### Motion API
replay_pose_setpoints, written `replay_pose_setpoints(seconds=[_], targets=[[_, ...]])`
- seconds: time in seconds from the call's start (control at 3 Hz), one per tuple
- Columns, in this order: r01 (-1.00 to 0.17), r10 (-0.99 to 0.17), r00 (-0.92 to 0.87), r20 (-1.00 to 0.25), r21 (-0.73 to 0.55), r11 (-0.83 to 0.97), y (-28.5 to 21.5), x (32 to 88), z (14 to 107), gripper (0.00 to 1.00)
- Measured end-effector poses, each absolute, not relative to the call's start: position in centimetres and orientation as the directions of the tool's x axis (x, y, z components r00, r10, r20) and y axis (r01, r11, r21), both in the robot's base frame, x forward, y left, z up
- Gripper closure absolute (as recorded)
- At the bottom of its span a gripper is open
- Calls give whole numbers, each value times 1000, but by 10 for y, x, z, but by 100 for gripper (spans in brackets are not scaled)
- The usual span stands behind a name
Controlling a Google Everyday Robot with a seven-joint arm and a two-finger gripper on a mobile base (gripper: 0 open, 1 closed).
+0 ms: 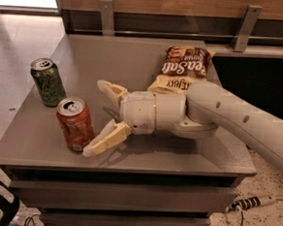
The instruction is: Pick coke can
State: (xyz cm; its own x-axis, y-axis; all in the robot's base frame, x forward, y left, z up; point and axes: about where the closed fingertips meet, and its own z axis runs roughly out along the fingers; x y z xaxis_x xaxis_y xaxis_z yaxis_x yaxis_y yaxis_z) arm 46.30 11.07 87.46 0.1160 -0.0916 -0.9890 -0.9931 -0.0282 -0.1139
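The coke can (pixel 75 124) is orange-red with a silver top and stands upright near the front left of the grey table (pixel 135 66). My gripper (pixel 98 118) is just to the right of the can, low over the table, with its two pale fingers spread wide open. The near finger (pixel 105 139) reaches almost to the can's base; the far finger (pixel 111 90) is behind and to the right of the can. Nothing is held.
A dark green can (pixel 47 81) stands upright behind and left of the coke can. A brown and yellow chip bag (pixel 181 69) lies at the back right, partly under my arm. A power strip (pixel 252 202) lies on the floor at right.
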Motion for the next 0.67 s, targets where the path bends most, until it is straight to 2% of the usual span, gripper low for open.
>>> replay_pose_setpoints(seconds=[0.33, 0.67], targets=[[-993, -84, 111, -990, -106, -59, 126, 462, 868, 0], [-992, -91, 106, -990, -99, -81, 138, 460, 860, 18]])
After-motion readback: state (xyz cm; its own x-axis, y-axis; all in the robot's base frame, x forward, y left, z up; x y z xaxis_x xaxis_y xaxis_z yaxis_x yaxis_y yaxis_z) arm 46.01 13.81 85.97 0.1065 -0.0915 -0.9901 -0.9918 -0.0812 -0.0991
